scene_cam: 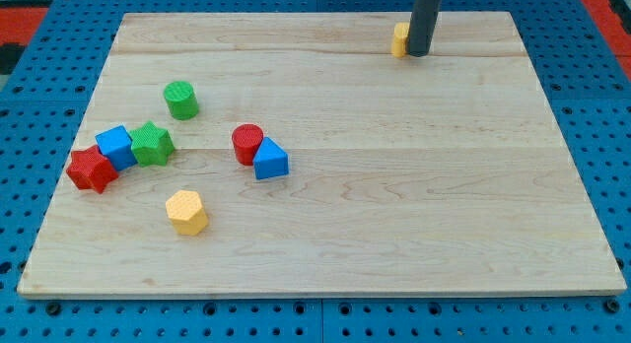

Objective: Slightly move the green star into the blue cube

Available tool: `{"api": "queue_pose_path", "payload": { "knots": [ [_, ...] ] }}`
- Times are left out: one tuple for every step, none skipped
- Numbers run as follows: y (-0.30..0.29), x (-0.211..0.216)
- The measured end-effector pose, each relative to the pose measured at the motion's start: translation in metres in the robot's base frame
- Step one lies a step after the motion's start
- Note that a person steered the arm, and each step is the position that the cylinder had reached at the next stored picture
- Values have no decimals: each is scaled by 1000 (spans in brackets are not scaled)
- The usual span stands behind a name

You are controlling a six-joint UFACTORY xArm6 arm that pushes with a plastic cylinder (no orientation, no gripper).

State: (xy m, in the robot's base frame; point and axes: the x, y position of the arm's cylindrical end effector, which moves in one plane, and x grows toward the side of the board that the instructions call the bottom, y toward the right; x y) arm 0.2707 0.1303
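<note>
The green star [152,143] lies at the view's left of the wooden board [394,185]. It touches the blue cube [116,147] on that cube's right side. A red star [92,170] touches the blue cube at its lower left. My tip [418,53] is far away at the view's top, right of centre, pressed against the right side of a small yellow block [399,38]. The rod partly hides that yellow block, so its shape cannot be made out.
A green cylinder [181,100] stands above and right of the green star. A red cylinder [247,143] and a blue triangular block [270,160] touch each other near the middle left. A yellow hexagonal block [186,211] lies below them.
</note>
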Motion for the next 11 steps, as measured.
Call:
{"api": "queue_pose_path", "payload": {
  "knots": [
    [-24, 5],
    [-35, -5],
    [9, -20],
    [-11, 19],
    [-77, 85],
    [-178, 111],
    [-230, 110],
    [-293, 120],
    [-339, 139],
    [-324, 126],
    [-301, 92]
  ]
}}
